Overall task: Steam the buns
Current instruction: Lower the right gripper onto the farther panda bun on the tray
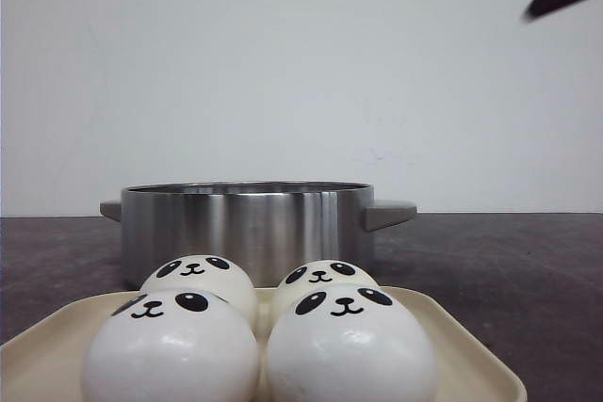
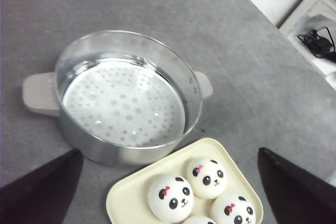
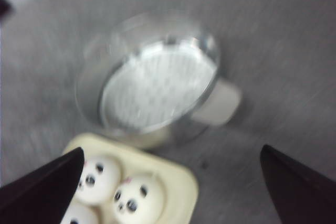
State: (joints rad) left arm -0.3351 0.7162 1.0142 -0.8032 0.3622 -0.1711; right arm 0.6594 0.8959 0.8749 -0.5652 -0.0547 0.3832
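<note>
Buns [image 1: 259, 336], 4 of them, white with black panda faces, sit close together on a cream tray [image 1: 476, 364] at the near edge of the dark grey tabletop [image 1: 509, 270]. In the front view 2 buns are in front and 2 are behind them, and neighbours touch or almost touch. In the left wrist view 3 faces show well and the 4th bun is cut by the picture edge; small red bows are visible on these faces.

Just behind the tray stands a round steel steamer pot [image 1: 247, 223] with 2 light handles, 1 on each side. Its bottom is a perforated plate [image 2: 123, 103] with nothing on it. The pot and the tray are very near; I cannot tell if they touch.

The left hand [image 2: 168, 192] hangs above the tray and pot, fingers [image 2: 39, 184] spread wide, holding nothing. The right hand [image 3: 173, 187] is also high above them, its fingers [image 3: 302, 184] wide apart and holding nothing; this view is blurred. In the front view only a dark tip shows at the upper right corner.
</note>
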